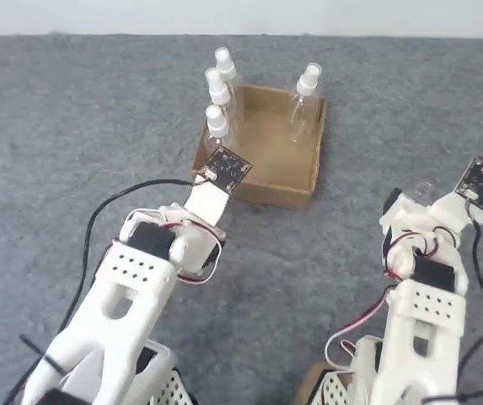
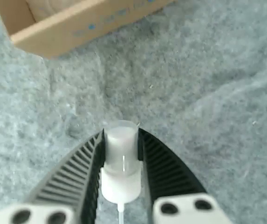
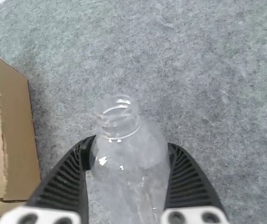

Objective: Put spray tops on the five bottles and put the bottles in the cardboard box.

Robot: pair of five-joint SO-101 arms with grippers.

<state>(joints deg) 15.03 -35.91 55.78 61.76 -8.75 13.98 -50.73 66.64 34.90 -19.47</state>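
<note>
High view: grey carpet [image 1: 56, 126]; left gripper [image 2: 120, 136] clamps spray top [image 2: 120, 163], right gripper [image 3: 126, 148] clamps bottle [image 3: 124, 172].

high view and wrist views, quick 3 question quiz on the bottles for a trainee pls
1. True or false: the left gripper has its fingers shut on a spray top.
2. The bottle held by the right gripper is: A capped, B open at the neck, C lying flat on the table.
3. How many capped bottles stand at the cardboard box?
Key: 1 true; 2 B; 3 four.
</note>
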